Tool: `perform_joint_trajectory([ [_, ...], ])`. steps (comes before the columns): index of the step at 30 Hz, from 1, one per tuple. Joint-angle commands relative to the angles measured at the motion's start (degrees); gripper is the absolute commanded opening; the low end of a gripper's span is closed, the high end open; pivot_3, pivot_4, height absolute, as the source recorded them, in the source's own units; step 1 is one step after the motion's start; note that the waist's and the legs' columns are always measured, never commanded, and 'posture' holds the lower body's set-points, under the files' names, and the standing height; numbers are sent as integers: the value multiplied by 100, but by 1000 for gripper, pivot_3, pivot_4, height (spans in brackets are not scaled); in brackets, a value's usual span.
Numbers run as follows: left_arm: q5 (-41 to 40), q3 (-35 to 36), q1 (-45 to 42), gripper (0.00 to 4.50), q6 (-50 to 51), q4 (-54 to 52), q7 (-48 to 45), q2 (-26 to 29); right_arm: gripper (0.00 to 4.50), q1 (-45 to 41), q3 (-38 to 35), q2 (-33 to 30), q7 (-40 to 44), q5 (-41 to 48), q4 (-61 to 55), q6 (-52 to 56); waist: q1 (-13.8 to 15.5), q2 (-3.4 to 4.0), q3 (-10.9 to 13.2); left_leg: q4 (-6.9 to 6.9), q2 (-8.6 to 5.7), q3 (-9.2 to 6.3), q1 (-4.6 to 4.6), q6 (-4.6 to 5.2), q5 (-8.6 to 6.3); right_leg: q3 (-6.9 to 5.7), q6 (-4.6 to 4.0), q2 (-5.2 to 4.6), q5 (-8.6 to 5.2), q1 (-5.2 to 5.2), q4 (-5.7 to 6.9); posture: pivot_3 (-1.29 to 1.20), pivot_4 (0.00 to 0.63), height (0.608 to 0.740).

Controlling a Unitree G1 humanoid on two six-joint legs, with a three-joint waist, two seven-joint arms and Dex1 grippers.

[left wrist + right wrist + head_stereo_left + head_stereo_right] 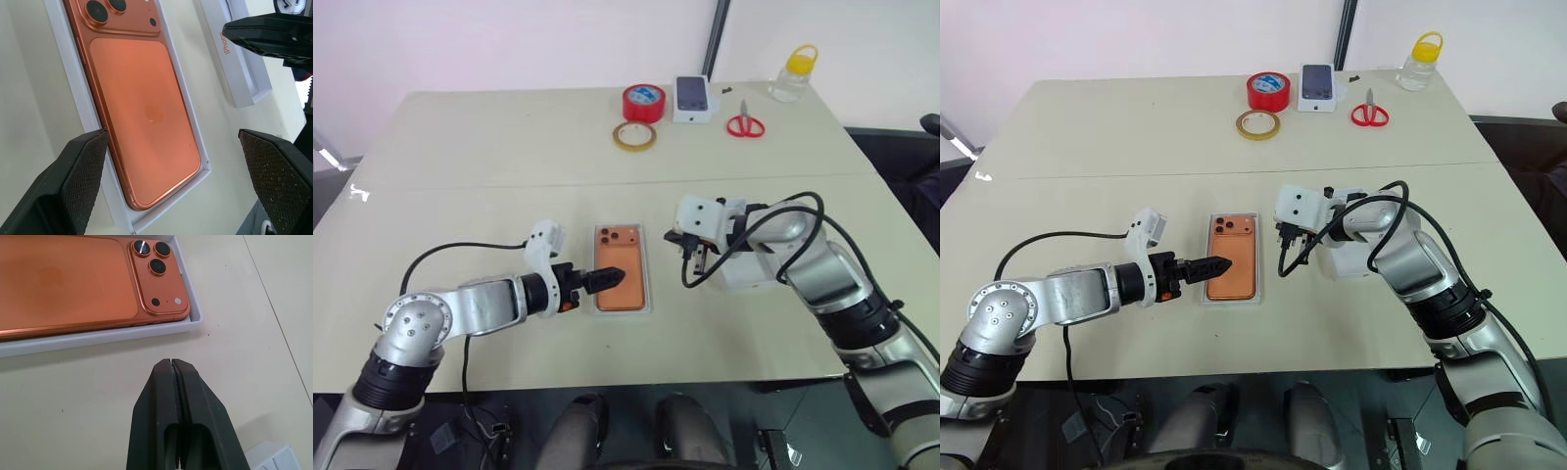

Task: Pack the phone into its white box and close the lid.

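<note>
Nearest you, your left gripper (607,277) hangs over the near end of the phone (622,267), its fingers spread wide and holding nothing; the left wrist view shows the two pads straddling the phone's lower half with air on both sides. The phone already lies camera-side up in the white box (649,294), flat on the table (460,176), its long axis running away from you, lens cluster at the far end. So the packing half looks done, and the next move turns on the lid (744,271): it lies just to the right of the box, beside and partly under your right arm, roughly parallel to the phone. Your right gripper (174,369) is the nearer one to it, but its fingers are pressed tightly together and empty, pointing down at bare table between box and lid (you would have to open them first). The left gripper over the phone stands in the lid's way. Far off along the back edge sit a red tape roll (643,102), a tan tape ring (634,136), a small white box (694,99), scissors (744,124) and a yellow-capped jar (794,73), all well clear.
</note>
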Motion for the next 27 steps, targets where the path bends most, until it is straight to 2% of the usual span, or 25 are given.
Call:
perform_joint_trajectory([
  [1,40,178,39,4462,-100,-196,-135,40,0,-22,-33,23,-19,-2,-148,-74,-1,0,0,0,0,0,0,0,0,0,0,0,0,0,0,0,150,740],
  [3,191,403,104,4462,-183,-250,-307,116,0,-13,-53,15,-37,-5,-136,-76,-5,0,0,0,0,0,0,0,0,0,0,0,0,0,0,0,150,740],
  [8,1632,942,271,4462,-347,-256,-1132,577,0,34,-70,41,-70,32,-101,-45,-10,2,2,-4,0,0,0,0,0,0,-1,0,0,-2,0,0,150,740],
  [9,1868,986,303,4234,-341,-205,-1289,666,0,47,-61,53,-42,68,-108,-14,-3,2,2,-5,0,0,0,0,0,0,-1,0,0,-2,0,0,150,740],
  [11,2589,916,371,3675,-332,-255,-1761,944,0,58,-41,101,-29,110,-124,82,2,3,2,-5,0,0,0,0,0,0,-1,0,-1,-1,-2,0,150,740],
  [13,3243,772,420,2656,-327,-301,-2194,1149,0,48,18,146,-41,81,-119,204,-4,4,3,-6,-1,1,0,0,0,0,-1,-1,-1,0,-4,0,150,740],
  [18,4421,252,252,46,-273,-266,-3127,1234,0,45,259,205,-95,-79,-150,525,3,5,4,-9,-1,0,-1,1,-1,-1,-1,-2,-1,-1,-6,0,150,740],
  [27,6133,-1031,-544,12,-241,-40,-4687,952,0,150,800,202,-35,-219,-708,1031,-9,3,6,-12,-1,-1,-3,2,-1,-2,-1,-2,0,-3,-7,0,150,740],
])
